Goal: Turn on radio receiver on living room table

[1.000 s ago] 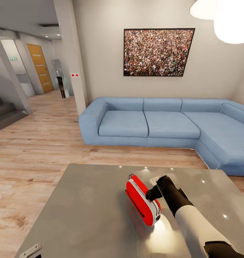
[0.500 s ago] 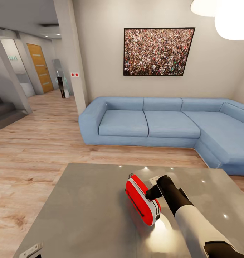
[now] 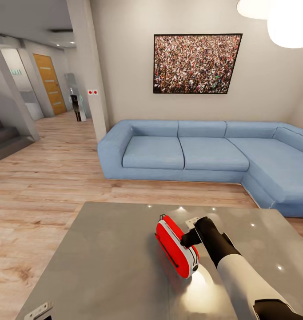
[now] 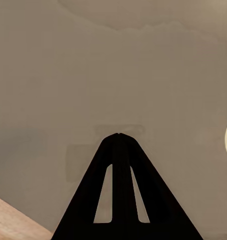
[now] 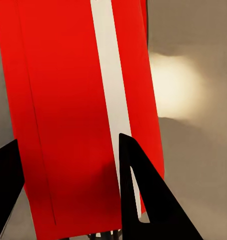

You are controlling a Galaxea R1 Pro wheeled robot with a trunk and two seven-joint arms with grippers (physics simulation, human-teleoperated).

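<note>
**Right claw spread beside the red radio on the grey table**

Right gripper (image 5: 68, 185) with fingers apart, the red radio receiver (image 5: 78, 110) between and beyond them, its white rim stripe running up the frame. In the head view, right gripper (image 3: 187, 240) at lower centre-right, pressed close to the radio receiver (image 3: 176, 246); contact not certain. Black wrist and white forearm reaching in from the lower right corner.

Radio receiver tilted on the table (image 3: 102, 266), thin metal handle toward upper left, dark slot along its red face. Glossy table top across the lower frame, bright lamp glare just below the radio.

Left gripper (image 4: 118, 136) with fingers pressed together to a point, nothing held, above the grey table surface (image 4: 113, 75); sliver of wood floor (image 4: 13, 220) at lower left of that frame.

Beyond the table: light plank floor (image 3: 45, 178), blue L-shaped sofa (image 3: 205, 153) across middle and right, framed crowd picture (image 3: 197, 64) on the beige wall, white lamp (image 3: 289, 22) at upper right, orange door (image 3: 50, 84) and grey stairs (image 3: 7, 140) at left.
</note>
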